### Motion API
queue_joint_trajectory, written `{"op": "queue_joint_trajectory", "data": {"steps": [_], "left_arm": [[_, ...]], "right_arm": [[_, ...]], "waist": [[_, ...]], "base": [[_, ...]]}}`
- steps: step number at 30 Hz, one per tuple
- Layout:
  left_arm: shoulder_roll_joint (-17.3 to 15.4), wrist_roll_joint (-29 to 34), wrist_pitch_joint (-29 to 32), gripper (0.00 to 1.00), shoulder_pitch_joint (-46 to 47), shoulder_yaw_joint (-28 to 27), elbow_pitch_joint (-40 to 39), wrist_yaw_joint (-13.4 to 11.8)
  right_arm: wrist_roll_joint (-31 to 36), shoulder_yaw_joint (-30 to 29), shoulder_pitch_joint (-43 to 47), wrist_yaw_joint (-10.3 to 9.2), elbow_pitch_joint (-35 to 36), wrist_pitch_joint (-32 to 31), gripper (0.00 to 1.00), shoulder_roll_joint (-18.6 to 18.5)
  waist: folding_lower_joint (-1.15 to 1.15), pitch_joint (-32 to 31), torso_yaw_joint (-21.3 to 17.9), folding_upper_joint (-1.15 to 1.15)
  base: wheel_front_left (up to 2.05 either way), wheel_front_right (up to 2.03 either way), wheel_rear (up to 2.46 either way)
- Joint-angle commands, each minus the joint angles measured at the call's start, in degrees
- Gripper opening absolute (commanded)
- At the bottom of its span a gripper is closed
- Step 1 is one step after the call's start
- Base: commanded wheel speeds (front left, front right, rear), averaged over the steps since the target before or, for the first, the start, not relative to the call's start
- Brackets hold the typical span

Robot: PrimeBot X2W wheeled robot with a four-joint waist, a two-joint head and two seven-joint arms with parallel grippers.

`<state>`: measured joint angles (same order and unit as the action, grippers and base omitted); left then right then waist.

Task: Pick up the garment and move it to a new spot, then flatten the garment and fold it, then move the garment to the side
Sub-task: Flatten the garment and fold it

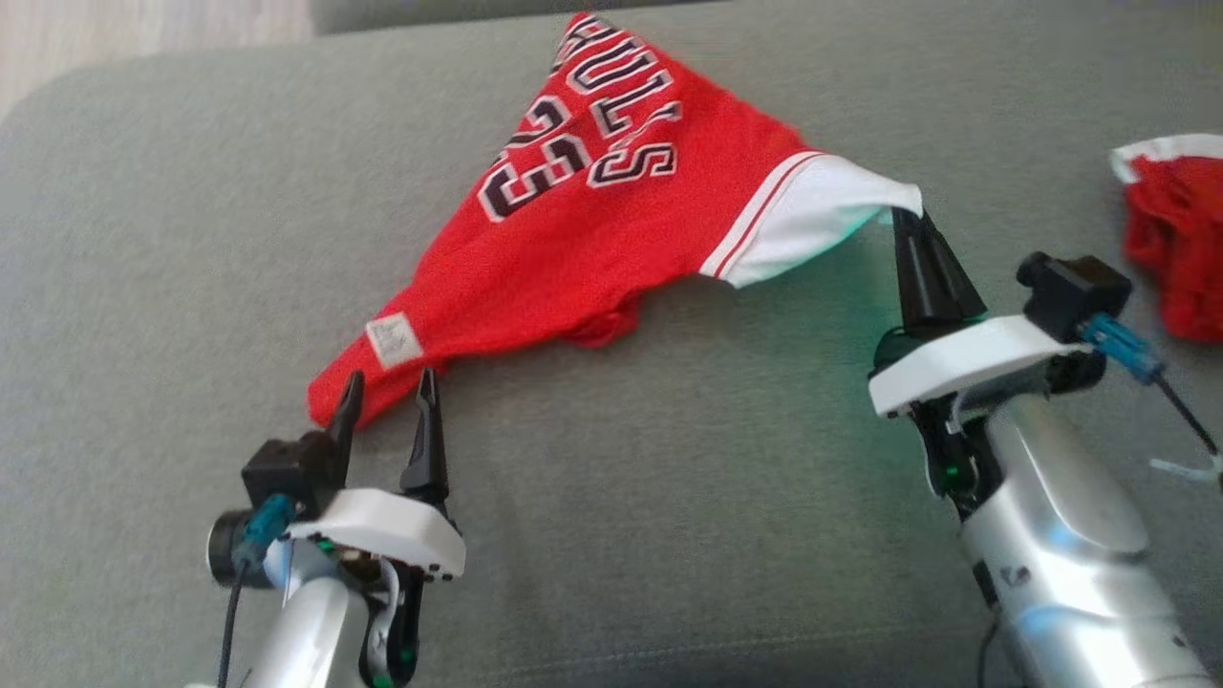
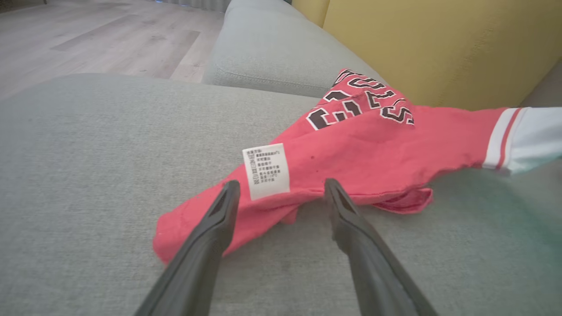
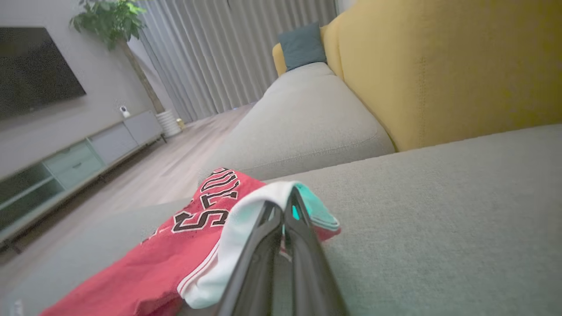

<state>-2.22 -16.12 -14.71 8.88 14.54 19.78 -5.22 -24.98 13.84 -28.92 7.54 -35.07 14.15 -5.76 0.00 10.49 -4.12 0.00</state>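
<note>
Currently, my right gripper (image 1: 906, 222): fingers closed together on the white trim (image 1: 822, 215) of the garment (image 1: 592, 229), with that corner lifted a little off the sofa seat (image 1: 669, 478)
My left gripper (image 1: 390, 377): wide open and holding nothing, fingers straddling the red corner beside the care label (image 1: 394, 341); can't tell from these angles if the tips touch the cloth
Garment location: middle of the grey seat cushion, bunched and twisted, lettering facing up, stretched between my two grippers
Step, my read: second corner grab pending, then lift and move to the new spot
Risk 1: my right pinch sits at the very edge of the trim, so the fabric could slip out once I pull
Risk 2: left fingers close on a fold or just the label instead of the corner, so the garment hangs twisted and won't flatten
Risk 3: closing too low snags the seat upholstery along with the cloth
Risk 4: other red cloth (image 1: 1175, 239) lies near my right arm, and a wide swing could drag it along
</note>
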Motion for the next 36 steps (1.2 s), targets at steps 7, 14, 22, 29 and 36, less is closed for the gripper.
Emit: {"op": "queue_joint_trajectory", "data": {"steps": [7,14,22,29,36], "left_arm": [[-0.7,-0.8,-0.3,1.0,0.4,-1.3,-1.1,-0.6],[-0.7,-0.2,-0.3,1.0,-0.4,-1.9,-0.5,-0.5],[-0.7,2.2,-0.3,1.0,-2.1,-3.6,-0.6,-2.1],[-0.7,4.5,-0.3,1.0,-4.4,-5.3,-0.3,-3.2],[-0.7,4.4,-0.3,1.0,-6.3,-6.3,0.7,-2.9]], "right_arm": [[-9.0,1.0,3.7,-0.05,3.3,-1.9,1.0,-4.6],[0.7,-8.6,4.3,-0.05,3.2,0.8,1.0,-3.8],[10.3,-11.8,8.6,-0.05,8.6,0.8,1.0,0.0],[16.7,-10.8,13.7,-0.05,9.5,0.8,1.0,2.0],[18.6,-9.7,17.2,-0.05,7.9,0.8,1.0,2.8]], "waist": [[0.0,-2.2,-3.7,0.0],[0.0,-2.4,-3.2,0.0],[0.0,-3.6,-2.1,0.0],[0.0,-5.6,-0.9,0.0],[0.0,-7.4,-0.4,0.0]], "base": [[0.0,0.0,0.0],[0.0,0.0,0.0],[0.0,0.0,0.0],[0.0,0.0,0.0],[0.0,0.0,0.0]]}}
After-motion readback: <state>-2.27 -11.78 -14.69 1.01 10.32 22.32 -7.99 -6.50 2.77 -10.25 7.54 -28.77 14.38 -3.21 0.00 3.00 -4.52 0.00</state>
